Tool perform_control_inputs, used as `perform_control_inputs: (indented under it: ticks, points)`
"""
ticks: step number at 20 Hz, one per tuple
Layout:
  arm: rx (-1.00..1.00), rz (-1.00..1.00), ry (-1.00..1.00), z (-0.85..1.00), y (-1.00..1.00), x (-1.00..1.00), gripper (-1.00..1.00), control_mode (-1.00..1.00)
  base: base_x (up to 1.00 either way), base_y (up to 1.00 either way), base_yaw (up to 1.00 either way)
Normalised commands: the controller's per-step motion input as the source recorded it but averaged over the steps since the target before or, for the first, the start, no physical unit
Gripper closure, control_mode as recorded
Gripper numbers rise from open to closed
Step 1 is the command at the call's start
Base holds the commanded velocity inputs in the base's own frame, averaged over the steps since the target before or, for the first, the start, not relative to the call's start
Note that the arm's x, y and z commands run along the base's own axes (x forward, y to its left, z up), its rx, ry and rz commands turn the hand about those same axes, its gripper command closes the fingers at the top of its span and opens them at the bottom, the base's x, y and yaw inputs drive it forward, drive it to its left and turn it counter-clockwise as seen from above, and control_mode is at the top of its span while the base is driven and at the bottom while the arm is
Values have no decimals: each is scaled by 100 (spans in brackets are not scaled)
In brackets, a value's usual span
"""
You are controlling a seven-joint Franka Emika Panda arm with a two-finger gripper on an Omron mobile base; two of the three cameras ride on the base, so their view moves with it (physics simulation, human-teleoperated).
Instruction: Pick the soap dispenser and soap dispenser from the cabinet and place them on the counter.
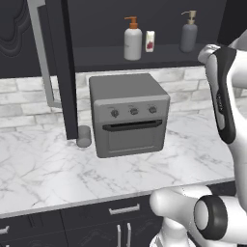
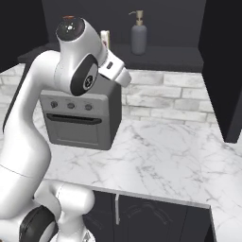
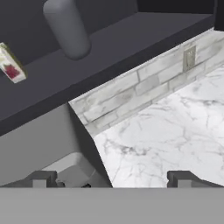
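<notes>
1. Nearest are the black drawer units (image 1: 72,219) under the worktop, with short silver handles.
2. Above them the counter (image 1: 43,169), white marble with grey veins and a pale edge, runs wide to left and right; its right stretch is bare in the right base view.
3. The gripper (image 3: 111,178) shows in the hand view with its two dark tips far apart at the bottom: the jaws stand wide and hold nothing. It hangs well in front of the toaster oven, looking toward the backsplash and the cabinet shelf.
4. On the counter stands the grey toaster oven (image 1: 128,113), three knobs over a dark door handle, near the middle of the left base view.
5. Just left of the oven a short grey cup (image 1: 84,136) sits on the counter, at the foot of the open cabinet door (image 1: 65,72) with its long silver bar handle.
6. Behind runs the pale brick backsplash (image 2: 165,97).
7. Farthest and higher is the cabinet (image 1: 159,55), open, its dark shelf above the oven.
8. On that shelf, from left to right: the white soap dispenser (image 1: 132,41) with an orange pump, a small white carton (image 1: 150,41) with a red mark just beside it, then well apart the dark grey soap dispenser (image 1: 188,34) with a tan pump. All stand upright.
</notes>
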Motion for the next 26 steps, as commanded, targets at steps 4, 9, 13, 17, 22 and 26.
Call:
perform_control_inputs:
  ticks: [4, 9, 13, 17, 22, 26]
  points:
    - [-9, 13, -7, 24, 0, 11, -100, -100, 0, 0, 0]
    - [-14, 17, 0, 8, 1, 2, -100, -100, 0, 0, 0]
    - [-15, 11, 8, 0, 13, 11, -100, -100, 0, 0, 0]
    - [-4, 3, 1, 1, 5, 4, -100, -100, 0, 0, 0]
    - [1, 0, -7, 20, 0, 3, -100, -100, 0, 0, 0]
    - [2, 0, -13, 35, 0, 6, -100, -100, 0, 0, 0]
